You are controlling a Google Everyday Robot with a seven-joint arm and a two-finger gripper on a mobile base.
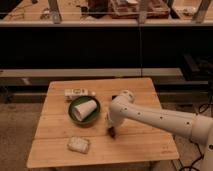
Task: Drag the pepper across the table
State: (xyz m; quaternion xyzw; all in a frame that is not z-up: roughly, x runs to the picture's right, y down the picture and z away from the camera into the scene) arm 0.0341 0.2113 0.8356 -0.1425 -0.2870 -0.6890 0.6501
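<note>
The light wooden table (140, 142) fills the middle of the camera view. My white arm reaches in from the right, and the gripper (111, 129) points down at the table just right of the green bowl (84, 110). A small dark red bit, the pepper (113, 133), shows at the gripper's tip on the tabletop; most of it is hidden by the gripper. The gripper is right on the pepper.
The green bowl holds a white cup (85, 109) lying on its side. A white flat packet (76, 92) lies behind the bowl. A pale wrapped snack (78, 144) lies near the front left edge. Dark shelving stands behind the table.
</note>
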